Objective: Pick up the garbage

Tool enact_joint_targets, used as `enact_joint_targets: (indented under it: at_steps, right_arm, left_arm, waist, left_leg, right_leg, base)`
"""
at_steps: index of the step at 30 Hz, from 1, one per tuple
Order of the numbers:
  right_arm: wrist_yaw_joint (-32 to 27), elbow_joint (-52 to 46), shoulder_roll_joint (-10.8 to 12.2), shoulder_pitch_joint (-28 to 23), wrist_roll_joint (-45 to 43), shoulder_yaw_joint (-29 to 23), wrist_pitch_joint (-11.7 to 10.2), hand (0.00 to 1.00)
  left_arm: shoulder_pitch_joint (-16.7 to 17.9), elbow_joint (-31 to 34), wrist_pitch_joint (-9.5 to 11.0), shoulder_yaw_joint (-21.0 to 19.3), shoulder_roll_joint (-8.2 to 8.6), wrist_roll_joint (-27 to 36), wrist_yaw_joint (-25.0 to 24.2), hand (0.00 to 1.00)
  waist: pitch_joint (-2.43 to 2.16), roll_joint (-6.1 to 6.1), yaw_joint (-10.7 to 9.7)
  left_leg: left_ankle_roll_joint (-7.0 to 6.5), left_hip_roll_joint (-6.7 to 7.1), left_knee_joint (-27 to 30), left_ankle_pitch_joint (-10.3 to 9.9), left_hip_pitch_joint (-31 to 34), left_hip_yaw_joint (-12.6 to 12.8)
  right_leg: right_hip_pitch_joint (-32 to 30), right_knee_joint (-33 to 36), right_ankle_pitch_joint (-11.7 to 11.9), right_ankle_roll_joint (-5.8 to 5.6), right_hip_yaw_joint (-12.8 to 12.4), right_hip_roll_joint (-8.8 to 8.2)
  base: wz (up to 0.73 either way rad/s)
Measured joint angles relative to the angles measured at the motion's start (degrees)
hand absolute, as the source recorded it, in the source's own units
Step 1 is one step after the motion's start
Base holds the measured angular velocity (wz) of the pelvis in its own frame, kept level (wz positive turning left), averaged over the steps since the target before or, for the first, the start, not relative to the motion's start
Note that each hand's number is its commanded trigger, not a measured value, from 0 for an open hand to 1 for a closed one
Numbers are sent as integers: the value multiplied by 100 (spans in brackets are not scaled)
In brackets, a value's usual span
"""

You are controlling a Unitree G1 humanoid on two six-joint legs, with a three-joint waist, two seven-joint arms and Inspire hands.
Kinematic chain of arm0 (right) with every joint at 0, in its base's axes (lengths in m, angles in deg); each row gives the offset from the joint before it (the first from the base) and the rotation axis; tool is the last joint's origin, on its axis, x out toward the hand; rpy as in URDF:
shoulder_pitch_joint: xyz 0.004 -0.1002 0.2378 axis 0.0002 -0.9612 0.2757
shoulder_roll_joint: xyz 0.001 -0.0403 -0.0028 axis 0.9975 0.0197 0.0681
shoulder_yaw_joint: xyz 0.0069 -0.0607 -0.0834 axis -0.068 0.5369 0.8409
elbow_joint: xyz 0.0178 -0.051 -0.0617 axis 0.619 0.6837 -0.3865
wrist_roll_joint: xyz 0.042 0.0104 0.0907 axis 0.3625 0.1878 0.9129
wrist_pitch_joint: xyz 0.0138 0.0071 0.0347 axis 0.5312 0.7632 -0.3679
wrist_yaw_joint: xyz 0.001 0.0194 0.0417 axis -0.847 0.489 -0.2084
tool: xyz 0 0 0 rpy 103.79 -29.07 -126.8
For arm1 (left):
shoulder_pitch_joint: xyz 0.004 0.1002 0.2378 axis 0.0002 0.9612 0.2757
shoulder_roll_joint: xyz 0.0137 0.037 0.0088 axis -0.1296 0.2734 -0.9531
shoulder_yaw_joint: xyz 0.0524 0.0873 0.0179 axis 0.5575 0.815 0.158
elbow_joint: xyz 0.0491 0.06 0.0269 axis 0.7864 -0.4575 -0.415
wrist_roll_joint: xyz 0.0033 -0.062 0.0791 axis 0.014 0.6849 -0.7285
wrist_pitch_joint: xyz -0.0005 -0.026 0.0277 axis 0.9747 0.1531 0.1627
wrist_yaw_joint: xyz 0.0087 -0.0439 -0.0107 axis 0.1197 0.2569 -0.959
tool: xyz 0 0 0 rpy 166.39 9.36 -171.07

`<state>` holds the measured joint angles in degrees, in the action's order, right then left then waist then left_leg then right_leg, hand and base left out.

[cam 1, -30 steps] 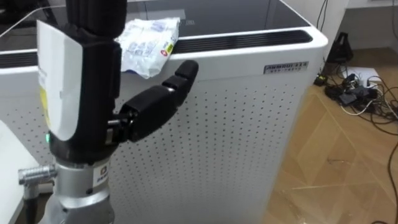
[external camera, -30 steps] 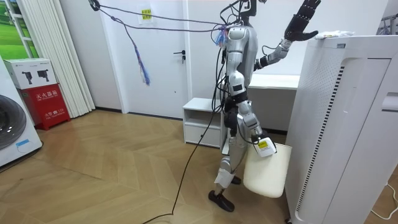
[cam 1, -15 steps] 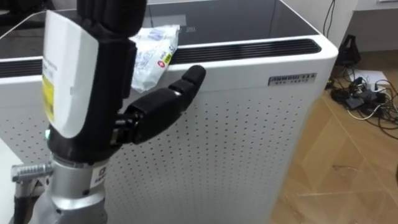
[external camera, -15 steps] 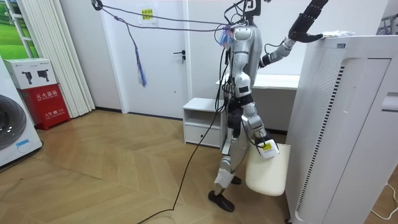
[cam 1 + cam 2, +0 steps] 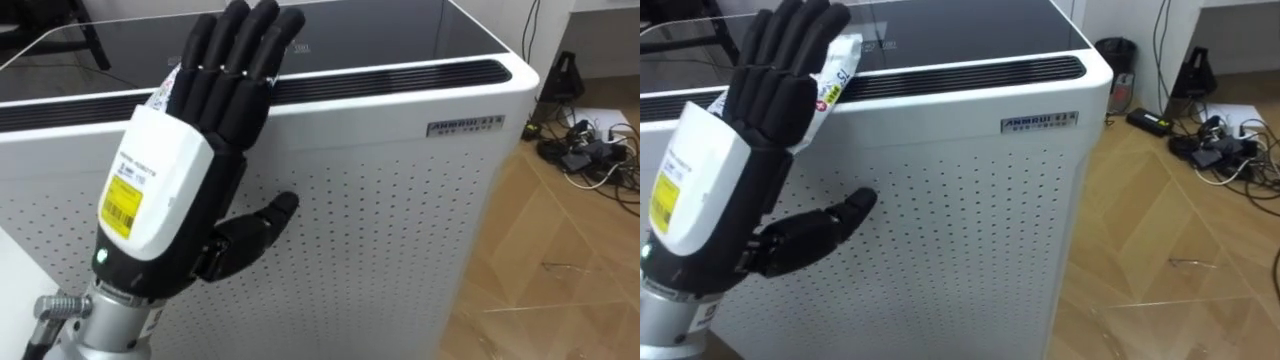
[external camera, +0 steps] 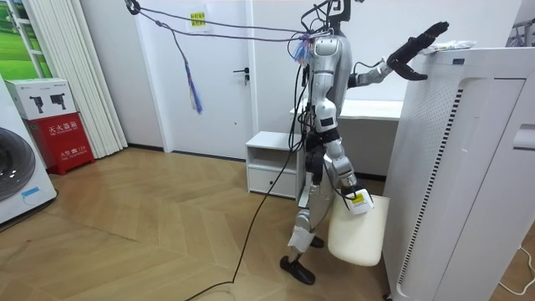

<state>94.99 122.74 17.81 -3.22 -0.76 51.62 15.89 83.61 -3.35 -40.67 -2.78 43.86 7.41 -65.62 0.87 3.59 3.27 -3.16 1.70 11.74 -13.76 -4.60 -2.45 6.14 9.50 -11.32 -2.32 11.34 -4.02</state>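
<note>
The garbage is a crumpled white wrapper (image 5: 840, 62) with red and green print, lying on the top of a tall white air purifier (image 5: 400, 200) near its front edge. My left hand (image 5: 190, 180) is open, raised before the purifier, its straight fingers reaching over the top edge and covering most of the wrapper (image 5: 165, 90). I cannot tell whether they touch it. In the room view I stand beside the purifier with that hand (image 6: 418, 46) up by the wrapper (image 6: 450, 46). My right hand (image 6: 355, 199) hangs low at the rim of a white bin (image 6: 359, 234).
The purifier's top is a dark glossy panel (image 5: 350, 35) with a vent slot along the front. Cables and adapters (image 5: 585, 150) lie on the wood floor to the right. A low white cabinet (image 6: 272, 163) and a desk stand behind me.
My left hand has tipped forward and down from upright, so its fingers now lie over the purifier's top edge and hide most of the wrapper. The view shifted slightly.
</note>
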Motion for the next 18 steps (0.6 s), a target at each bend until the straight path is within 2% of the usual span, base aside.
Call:
enact_joint_targets:
  at_steps: [5,9,13,16,18]
  right_arm:
    - [8,4,0,-18,0,1,-71,100]
    - [7,-44,-25,-22,-1,6,-74,100]
    - [7,-44,-51,-22,3,12,-74,100]
    - [6,-62,-92,-22,3,12,-74,100]
    - [3,-68,-114,-25,-28,9,-72,100]
  left_arm:
    - [1,87,109,-1,-4,1,0,0]
    - [-35,521,152,-3,-3,-78,2,0]
    - [-117,637,205,-12,-4,-96,14,0]
    - [-138,646,200,-68,-3,-95,15,0]
    - [-138,651,201,-246,-3,-120,11,0]
  waist:
    - [-5,22,-14]
    - [-21,18,-3]
    - [-33,25,35]
    - [-57,38,51]
    - [-73,39,84]
  left_leg:
    - [3,0,-4,3,34,1]
    - [5,1,-1,6,75,-12]
    - [6,-1,-2,7,19,-14]
    - [6,0,-1,7,14,-12]
    - [6,-1,-1,7,9,-11]
  right_leg:
    - [-33,4,6,1,24,0]
    - [-74,3,12,4,25,-2]
    - [-30,3,12,4,-14,1]
    - [-25,5,12,4,-14,1]
    - [-25,7,12,4,-3,1]
  base:
    - [0]
    - [0]
    - [-2]
    - [0]
    - [-2]
